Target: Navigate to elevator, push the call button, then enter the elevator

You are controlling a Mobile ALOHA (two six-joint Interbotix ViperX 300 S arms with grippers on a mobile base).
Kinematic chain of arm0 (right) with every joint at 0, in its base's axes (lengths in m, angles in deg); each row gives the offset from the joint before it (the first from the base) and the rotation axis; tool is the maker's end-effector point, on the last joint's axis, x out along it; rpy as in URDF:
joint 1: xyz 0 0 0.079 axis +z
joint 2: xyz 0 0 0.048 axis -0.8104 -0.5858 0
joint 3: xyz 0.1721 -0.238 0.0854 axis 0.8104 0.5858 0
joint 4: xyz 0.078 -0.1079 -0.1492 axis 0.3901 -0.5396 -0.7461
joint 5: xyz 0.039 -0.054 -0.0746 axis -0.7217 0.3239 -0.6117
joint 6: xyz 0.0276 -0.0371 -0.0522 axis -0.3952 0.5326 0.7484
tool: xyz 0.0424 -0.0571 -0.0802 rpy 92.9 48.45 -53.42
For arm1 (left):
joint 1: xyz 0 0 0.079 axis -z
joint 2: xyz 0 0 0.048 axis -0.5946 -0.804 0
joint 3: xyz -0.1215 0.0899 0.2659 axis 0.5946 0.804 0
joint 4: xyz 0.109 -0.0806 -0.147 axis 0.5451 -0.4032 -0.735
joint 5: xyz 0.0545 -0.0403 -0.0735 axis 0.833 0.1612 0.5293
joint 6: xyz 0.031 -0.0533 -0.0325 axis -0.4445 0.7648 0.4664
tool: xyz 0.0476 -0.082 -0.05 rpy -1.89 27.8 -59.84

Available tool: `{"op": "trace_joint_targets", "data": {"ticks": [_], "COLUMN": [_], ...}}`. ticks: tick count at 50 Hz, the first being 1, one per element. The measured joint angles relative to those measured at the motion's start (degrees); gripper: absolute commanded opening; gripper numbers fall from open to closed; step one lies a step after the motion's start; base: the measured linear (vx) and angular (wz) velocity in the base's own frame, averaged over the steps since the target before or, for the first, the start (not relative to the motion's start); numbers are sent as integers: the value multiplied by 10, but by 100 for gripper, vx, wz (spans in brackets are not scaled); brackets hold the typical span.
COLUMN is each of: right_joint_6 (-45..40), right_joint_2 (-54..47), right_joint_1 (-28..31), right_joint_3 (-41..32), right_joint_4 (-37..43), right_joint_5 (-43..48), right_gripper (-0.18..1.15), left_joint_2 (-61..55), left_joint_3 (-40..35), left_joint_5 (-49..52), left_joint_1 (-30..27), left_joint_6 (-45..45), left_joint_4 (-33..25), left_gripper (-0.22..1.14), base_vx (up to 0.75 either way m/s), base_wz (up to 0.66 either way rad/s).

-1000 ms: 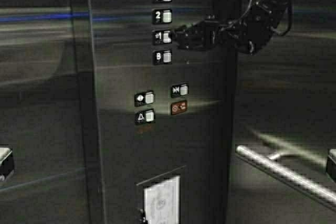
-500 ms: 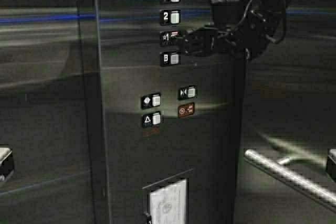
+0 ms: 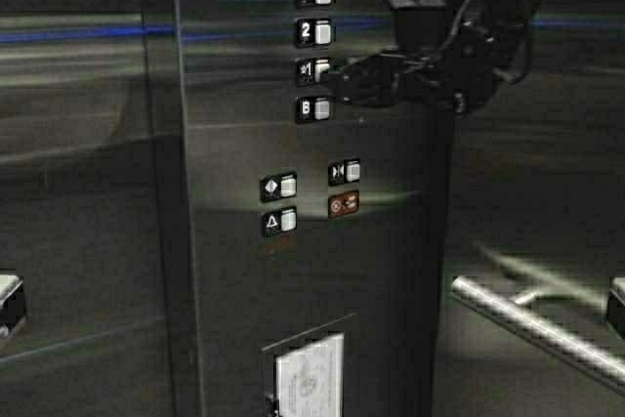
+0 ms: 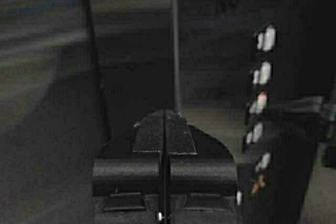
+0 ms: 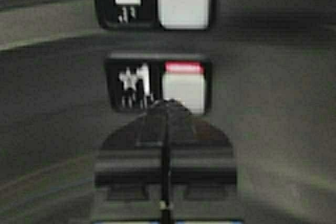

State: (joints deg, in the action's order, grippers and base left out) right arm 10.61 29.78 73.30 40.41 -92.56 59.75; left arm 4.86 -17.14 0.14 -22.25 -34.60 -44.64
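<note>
Your right gripper (image 3: 332,80) was pressed together, its fingers meeting in one thin seam, and its tip was at the floor button "1" (image 3: 314,70) on the button panel (image 3: 312,271) — whether it really touched the button, I cannot tell. In the right wrist view a red strip was lit along the top edge of this button (image 5: 184,90), and the button "2" (image 5: 184,1) stood above it. Your left gripper (image 4: 164,137) was also pressed together, held apart from the panel and facing it. You were inside the elevator (image 3: 78,192): steel walls with a thin blue stripe (image 3: 68,34) around you, and the round handrail (image 3: 532,324) on the wall to the right — the closed door was in view, left of the panel.
</note>
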Motion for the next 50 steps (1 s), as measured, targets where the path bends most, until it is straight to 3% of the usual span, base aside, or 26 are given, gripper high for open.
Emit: {"op": "trace_joint_targets", "data": {"ticks": [32,50], "right_joint_6": [-7,-9], "right_joint_2": [229,370], "right_joint_1": [-27,-26], "right_joint_3": [219,241], "right_joint_4": [62,63], "right_joint_5": [-17,-265], "right_gripper": [6,6], "left_joint_2": [-49,-54], "left_joint_3": [-12,-18], "left_joint_5": [0,0], "left_joint_1": [1,2], "left_joint_6": [10,11], "left_joint_4": [-12,-18], "left_gripper": [3,3], "base_vx": [-3,-9], "base_wz": [2,19]}}
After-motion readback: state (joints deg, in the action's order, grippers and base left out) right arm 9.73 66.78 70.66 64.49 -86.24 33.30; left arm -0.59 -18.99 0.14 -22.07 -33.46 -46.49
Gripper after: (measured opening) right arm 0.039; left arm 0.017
